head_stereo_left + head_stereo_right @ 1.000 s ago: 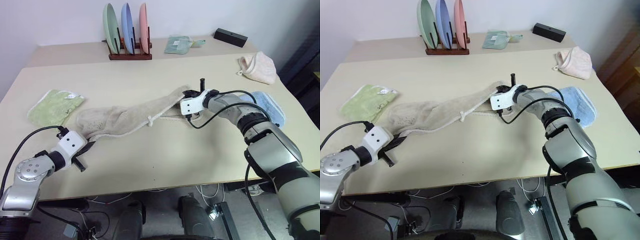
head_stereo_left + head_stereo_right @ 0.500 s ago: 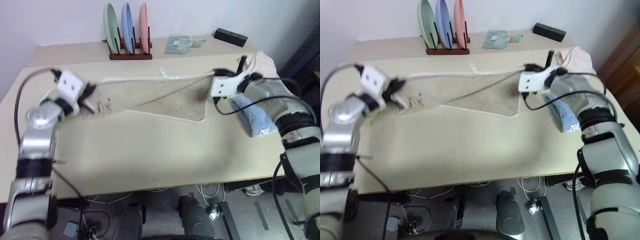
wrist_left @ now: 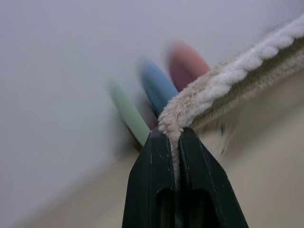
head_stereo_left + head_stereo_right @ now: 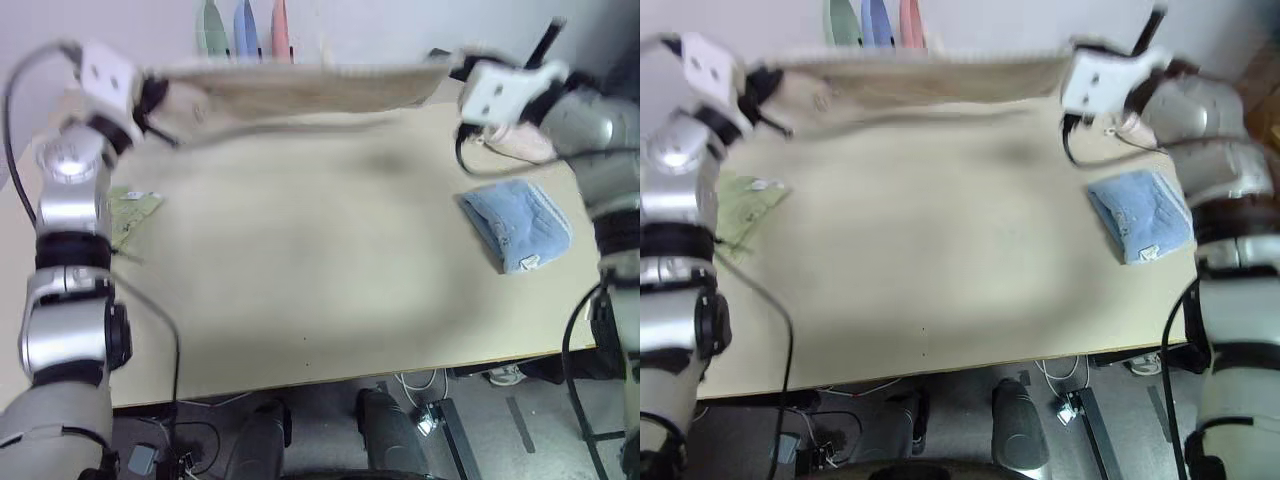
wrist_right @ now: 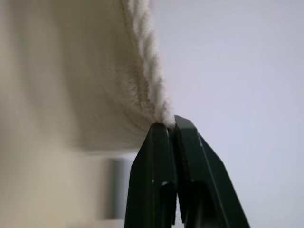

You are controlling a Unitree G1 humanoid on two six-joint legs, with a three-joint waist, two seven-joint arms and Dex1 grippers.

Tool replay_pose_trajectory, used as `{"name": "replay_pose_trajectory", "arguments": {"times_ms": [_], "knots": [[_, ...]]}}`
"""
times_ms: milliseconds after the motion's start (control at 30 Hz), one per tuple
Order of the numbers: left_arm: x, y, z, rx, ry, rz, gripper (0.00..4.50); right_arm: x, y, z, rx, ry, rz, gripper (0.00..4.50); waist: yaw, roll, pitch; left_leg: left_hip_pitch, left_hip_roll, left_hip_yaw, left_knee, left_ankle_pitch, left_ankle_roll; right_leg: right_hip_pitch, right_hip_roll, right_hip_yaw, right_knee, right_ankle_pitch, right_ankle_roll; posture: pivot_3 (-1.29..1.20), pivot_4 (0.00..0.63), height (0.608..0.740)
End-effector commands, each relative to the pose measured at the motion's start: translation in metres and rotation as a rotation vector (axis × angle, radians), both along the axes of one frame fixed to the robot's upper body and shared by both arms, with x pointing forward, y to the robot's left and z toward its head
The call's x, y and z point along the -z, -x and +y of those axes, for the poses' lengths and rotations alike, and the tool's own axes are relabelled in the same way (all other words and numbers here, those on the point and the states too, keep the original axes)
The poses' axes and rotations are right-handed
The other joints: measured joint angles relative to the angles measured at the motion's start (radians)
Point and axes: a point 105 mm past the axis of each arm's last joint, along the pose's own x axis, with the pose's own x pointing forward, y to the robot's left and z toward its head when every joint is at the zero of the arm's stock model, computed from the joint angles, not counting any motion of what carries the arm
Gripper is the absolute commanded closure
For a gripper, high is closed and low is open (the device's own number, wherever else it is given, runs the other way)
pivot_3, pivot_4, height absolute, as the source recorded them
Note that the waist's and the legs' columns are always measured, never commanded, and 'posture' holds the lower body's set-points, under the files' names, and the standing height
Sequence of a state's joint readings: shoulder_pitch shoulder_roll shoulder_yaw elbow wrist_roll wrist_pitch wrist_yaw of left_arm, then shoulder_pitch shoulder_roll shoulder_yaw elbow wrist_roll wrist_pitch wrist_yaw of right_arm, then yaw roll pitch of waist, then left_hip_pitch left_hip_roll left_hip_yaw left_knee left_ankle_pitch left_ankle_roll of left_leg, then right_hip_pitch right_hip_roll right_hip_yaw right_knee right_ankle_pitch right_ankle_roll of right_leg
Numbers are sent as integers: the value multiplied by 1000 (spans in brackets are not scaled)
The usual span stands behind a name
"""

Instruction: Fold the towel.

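Note:
The beige towel (image 4: 300, 90) hangs stretched in the air above the far half of the table, held taut between both grippers. At the towel's left end, my left gripper (image 4: 160, 100) is shut on its white-trimmed corner (image 3: 176, 118). My right gripper (image 4: 450, 72) is shut on the opposite corner (image 5: 159, 111) at the right end. The towel's lower part blurs as it hangs toward the table.
A light-blue cloth (image 4: 515, 228) lies at the right of the table (image 4: 300, 260), a pink cloth (image 4: 520, 145) behind it. A light-green cloth (image 4: 130, 212) lies at the left edge. The plate rack (image 4: 245, 25) stands behind the towel at the back.
Both grippers have risen and drawn apart with the towel's corners. The towel went from lying bunched on the table to hanging stretched in the air.

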State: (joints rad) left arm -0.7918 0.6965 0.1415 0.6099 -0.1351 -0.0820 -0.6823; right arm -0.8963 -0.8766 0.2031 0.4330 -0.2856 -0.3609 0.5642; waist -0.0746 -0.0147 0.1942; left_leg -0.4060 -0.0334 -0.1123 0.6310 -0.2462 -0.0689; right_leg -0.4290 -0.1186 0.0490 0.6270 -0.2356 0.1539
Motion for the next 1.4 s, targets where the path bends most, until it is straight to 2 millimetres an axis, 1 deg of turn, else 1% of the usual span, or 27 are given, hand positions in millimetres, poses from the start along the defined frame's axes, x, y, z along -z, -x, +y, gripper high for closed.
{"name": "replay_pose_trajectory", "arguments": {"times_ms": [33, 100, 167, 233, 300, 333, 400, 500, 633, 667, 767, 900, 967, 1033, 1133, 1400], "knots": [[10, 35, -4, 110, -86, 65, 4500, 25, 39, 0, -54, -57, 222, 4432, 5, 0, 0, -3, 0, 0, 1, 0, 0, -3, 0, 0, 2, 0, 0, 0, 150, 740], [40, 58, -3, 155, -100, 204, 4500, 60, 66, -3, -59, -70, 434, 4432, 9, 0, 0, -3, 0, -1, 2, -1, 2, -3, 0, 0, 4, 0, 0, 0, 150, 740], [57, 77, -2, 176, -93, 310, 4500, 82, 91, -5, -57, -65, 589, 4432, 17, 1, 1, -2, 0, -2, 4, -1, 3, -2, 0, 0, 4, 0, 0, 0, 150, 740], [78, 104, 0, 223, -130, 445, 4500, 98, 117, -10, -44, -81, 749, 4432, 23, 1, 1, 0, 0, -2, 5, -1, 3, 1, 0, 0, 4, 1, -2, 0, 150, 740], [92, 127, 3, 252, -156, 556, 4500, 104, 136, -14, -32, -94, 849, 4432, 23, 0, 1, 8, 1, -1, 5, -2, 3, 9, 1, 0, 3, 1, -3, 0, 150, 740], [95, 133, 4, 254, -158, 589, 4500, 105, 140, -15, -26, -102, 868, 4432, 24, 0, 1, 12, 2, 0, 4, -2, 3, 12, 1, 0, 3, 0, -4, 0, 150, 740], [99, 140, 7, 247, -166, 629, 4500, 101, 142, -17, -7, -114, 868, 4432, 31, -1, 1, 21, 3, 0, 3, -2, 3, 21, 1, 0, 1, -4, -10, 0, 150, 740], [101, 136, 13, 205, -185, 627, 4500, 95, 132, -21, 18, -118, 813, 4432, 38, -1, 1, 21, 4, 0, 4, -2, 3, 22, 2, -1, 1, -5, -12, 0, 150, 740], [94, 110, 13, 146, -153, 535, 4500, 98, 112, -28, 57, -57, 761, 4432, 43, -1, 1, 20, 3, 0, 4, -2, 3, 21, 2, -1, 1, -4, -10, 0, 150, 740], [92, 102, 13, 126, -151, 513, 4500, 100, 104, -31, 69, -46, 740, 4432, 42, -2, 1, 19, 3, 0, 4, -2, 2, 20, 2, -2, 0, -3, -8, 0, 150, 740], [91, 82, 14, 91, -158, 473, 4500, 102, 82, -33, 74, -34, 699, 4432, 37, -2, 0, 19, 3, 0, 4, -2, 2, 20, 2, -2, 1, -2, -7, 0, 150, 740], [96, 58, 12, 67, -174, 453, 4500, 109, 47, -29, 70, -38, 657, 4432, 28, -2, 0, 19, 3, 1, 2, -2, 2, 19, 2, -2, 1, -2, -7, 0, 150, 740], [98, 50, 13, 51, -171, 450, 4500, 112, 34, -28, 68, -21, 642, 4432, 28, -2, 0, 19, 3, 1, 2, -2, 2, 18, 2, -2, 2, -2, -7, 0, 150, 740], [100, 44, 16, 31, -163, 450, 4500, 112, 24, -27, 68, -19, 621, 4432, 29, -2, 0, 19, 3, 0, 1, -2, 2, 18, 2, -2, 2, -2, -7, 0, 150, 740], [107, 43, 21, 19, -175, 466, 4500, 112, 11, -25, 64, 0, 600, 4432, 28, -2, 0, 17, 3, 0, 1, -1, 2, 16, 2, -2, 2, -2, -6, 0, 150, 740], [118, 40, 26, -8, -169, 485, 4500, 112, -9, -18, 56, 0, 553, 4432, 29, -2, 0, 16, 3, 0, 0, -1, 2, 14, 2, -2, 3, -1, -6, 0, 150, 740]]}}
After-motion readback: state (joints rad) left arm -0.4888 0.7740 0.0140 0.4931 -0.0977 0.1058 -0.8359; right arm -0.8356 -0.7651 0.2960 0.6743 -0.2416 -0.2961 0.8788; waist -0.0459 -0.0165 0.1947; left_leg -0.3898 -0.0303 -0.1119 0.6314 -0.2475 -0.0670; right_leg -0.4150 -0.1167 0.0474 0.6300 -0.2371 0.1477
